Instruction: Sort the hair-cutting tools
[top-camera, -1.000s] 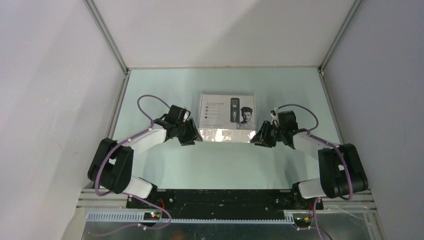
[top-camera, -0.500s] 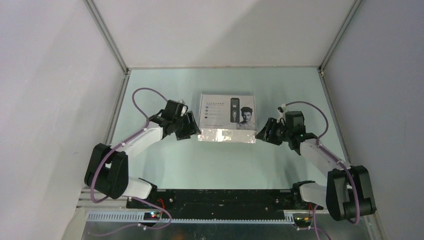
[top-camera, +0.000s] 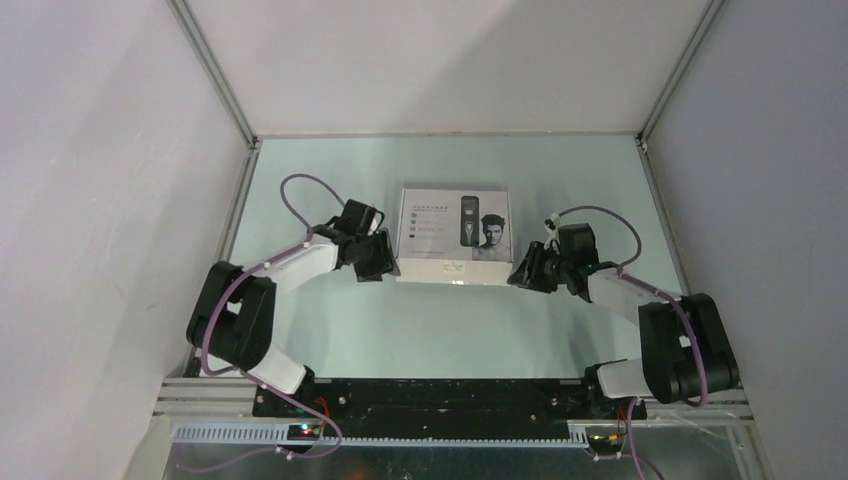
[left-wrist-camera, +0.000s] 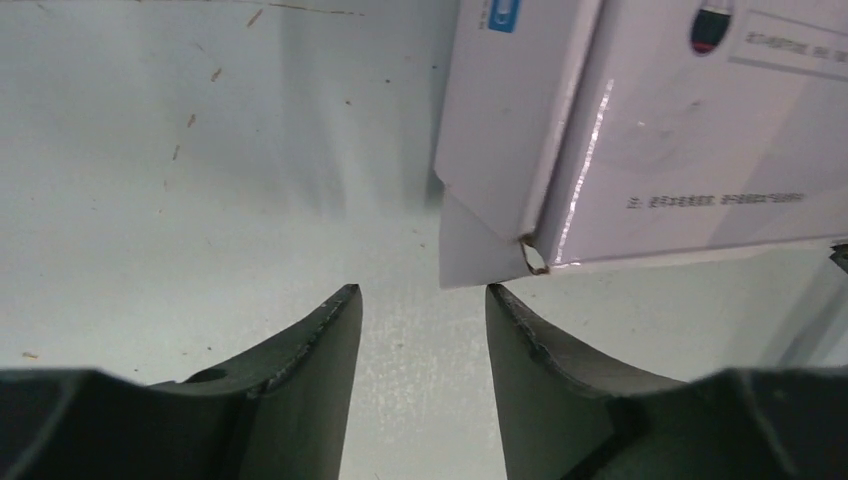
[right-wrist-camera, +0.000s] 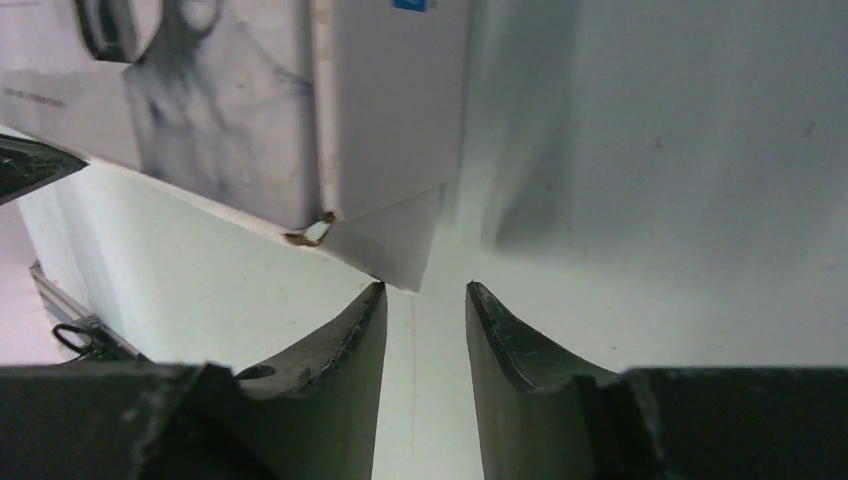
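The hair-cutting tools themselves show in no view, so we cannot tell where they lie. What we do see is the box (top-camera: 454, 236), lying flat at the centre of the overhead frame, its printed top face up with a clipper and a man's face on it.

The left tool (top-camera: 383, 262) sits just beside the box's lower left corner in the overhead frame. In the left wrist view its jaws stand apart with only bare bench between them, so it is released and grasps nothing. A loose side flap (left-wrist-camera: 480, 250) juts from the box's corner just above the gap, in the middle of that frame. We cannot tell whether it touches a finger.

The right tool (top-camera: 520, 272) sits just beside the box's lower right corner. In the right wrist view its jaws are likewise parted and released, with the box's other side flap (right-wrist-camera: 390, 245) hanging just above the gap, left of centre.

The pale bench (top-camera: 450, 330) carries the box, and both arms reach in from the bottom corners of the overhead frame.
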